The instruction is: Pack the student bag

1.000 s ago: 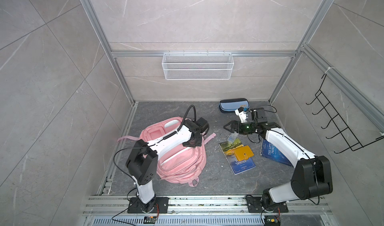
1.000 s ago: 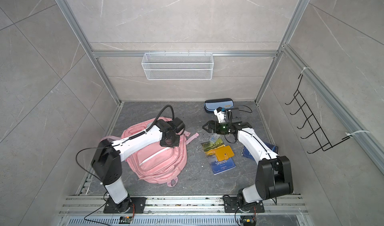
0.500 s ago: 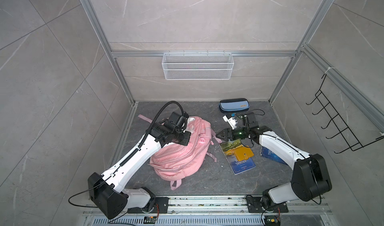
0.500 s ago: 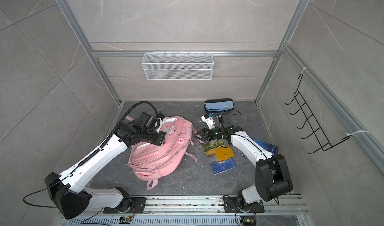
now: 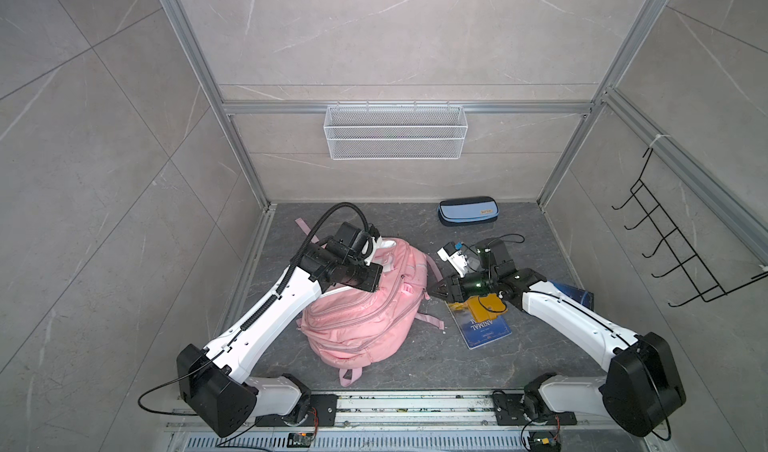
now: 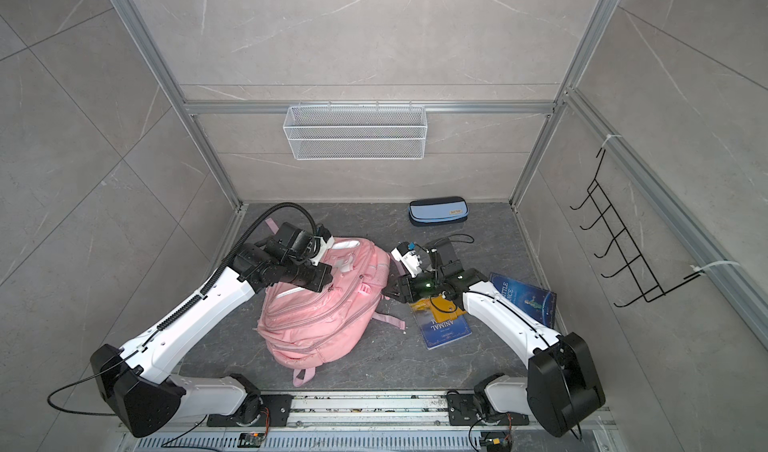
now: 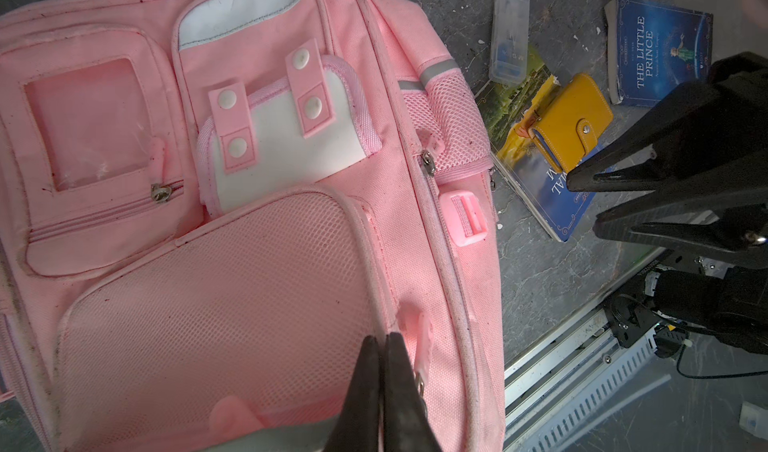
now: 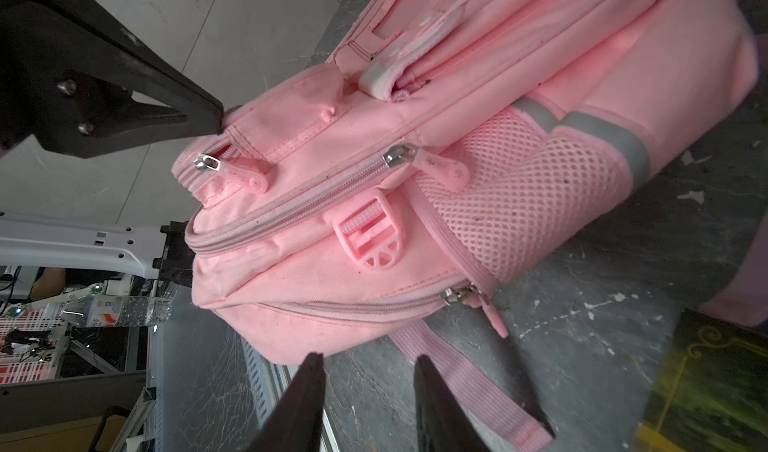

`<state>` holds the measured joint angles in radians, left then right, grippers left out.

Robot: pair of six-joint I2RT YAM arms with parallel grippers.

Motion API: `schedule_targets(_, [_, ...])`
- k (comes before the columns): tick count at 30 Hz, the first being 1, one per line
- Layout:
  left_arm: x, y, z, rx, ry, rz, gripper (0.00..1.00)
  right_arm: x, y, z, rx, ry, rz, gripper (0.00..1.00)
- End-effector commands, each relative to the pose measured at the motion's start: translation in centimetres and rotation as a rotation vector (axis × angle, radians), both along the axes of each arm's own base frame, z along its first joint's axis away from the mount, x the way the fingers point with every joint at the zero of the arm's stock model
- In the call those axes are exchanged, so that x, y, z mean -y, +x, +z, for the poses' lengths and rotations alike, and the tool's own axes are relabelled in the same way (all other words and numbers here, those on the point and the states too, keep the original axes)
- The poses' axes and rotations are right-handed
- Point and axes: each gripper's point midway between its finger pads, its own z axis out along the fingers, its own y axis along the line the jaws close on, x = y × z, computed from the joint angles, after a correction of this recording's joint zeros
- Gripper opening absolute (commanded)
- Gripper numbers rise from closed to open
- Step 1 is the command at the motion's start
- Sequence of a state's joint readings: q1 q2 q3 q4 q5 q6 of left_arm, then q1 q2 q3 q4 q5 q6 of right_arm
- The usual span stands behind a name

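The student bag (image 5: 361, 317) lies flat on the dark surface (image 5: 399, 229), left of centre. Its front pockets face up and its zipped side is turned to the right, which puts the zip pulls (image 8: 401, 154) within the right arm's reach. The left tool (image 7: 380, 346) is fully closed, its tip down on the mesh front pocket (image 7: 216, 304) near the bag's edge. It looks to be pinning the soft fabric so the bag does not slide, though I cannot tell whether any cloth is caught between the jaws. The right tool (image 8: 365, 360) hangs low just beside the bag's right side, jaws partly apart with nothing between them. It points toward the zips, a sensible stance for catching a pull and opening a compartment. The zips in sight look closed or nearly so, so the packing itself seems not yet begun. The things to go in lie to the right: a blue book (image 5: 484, 329) with a yellow wallet (image 7: 569, 121) resting on it, a second book (image 6: 523, 298) farther right, and a clear plastic case (image 7: 509, 34). A blue pencil case (image 5: 467, 210) sits at the far edge.
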<state>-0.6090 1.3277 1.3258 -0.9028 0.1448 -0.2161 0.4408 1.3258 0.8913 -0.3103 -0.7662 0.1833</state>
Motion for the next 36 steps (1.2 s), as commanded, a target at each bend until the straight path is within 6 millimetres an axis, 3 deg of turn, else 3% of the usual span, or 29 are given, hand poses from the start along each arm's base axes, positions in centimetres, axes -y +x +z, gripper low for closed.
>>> schedule_targets(1, [1.5,1.1,4.9,0.127,-0.136,-0.054,0.0,0.4,0.1,-1.5,-0.019,-0.045,-0.026,0.38])
schedule_targets(5, [0.9,0.9,5.7,0.128,-0.153,-0.066,0.0,0.1,0.2,-2.0,-0.035,-0.037,-0.014,0.32])
schedule_targets(11, [0.8,1.0,6.6,0.128,-0.173,-0.077,0.0,-0.3,-1.5,-2.0,-0.05,-0.002,0.024,0.25])
schedule_targets(15, [0.1,1.4,5.9,0.113,-0.131,-0.038,0.0,0.5,-1.1,-3.1,-0.064,-0.069,-0.027,0.26])
schedule_targets(16, [-0.4,1.5,5.3,0.107,-0.101,-0.014,0.0,1.0,-0.6,-3.5,-0.065,-0.093,-0.068,0.28])
schedule_targets(17, [-0.9,1.7,4.6,0.097,-0.073,0.021,0.13,1.2,-0.1,-3.7,-0.063,-0.11,-0.101,0.3])
schedule_targets(21, [0.2,0.1,0.8,0.06,0.062,0.092,0.36,2.7,2.0,-3.9,-0.064,-0.146,-0.24,0.45])
schedule_targets(23, [1.2,-1.1,-1.7,0.035,0.141,0.116,0.52,3.7,3.1,-3.7,-0.083,-0.124,-0.311,0.62])
schedule_targets(24, [1.4,-1.6,-3.0,0.024,0.186,0.134,0.67,4.6,3.8,-3.6,-0.097,-0.108,-0.362,0.72])
schedule_targets(26, [1.9,-2.3,-5.1,0.008,0.259,0.162,0.69,6.0,4.7,-3.7,-0.119,-0.083,-0.426,0.82])
schedule_targets(30, [2.7,-2.7,-7.8,0.003,0.406,0.217,0.71,8.1,5.7,-3.8,-0.139,-0.067,-0.496,0.89])
schedule_targets(36, [0.4,-2.0,-10.0,0.015,0.716,0.348,0.67,8.1,6.2,-3.4,-0.133,-0.074,-0.487,0.92])
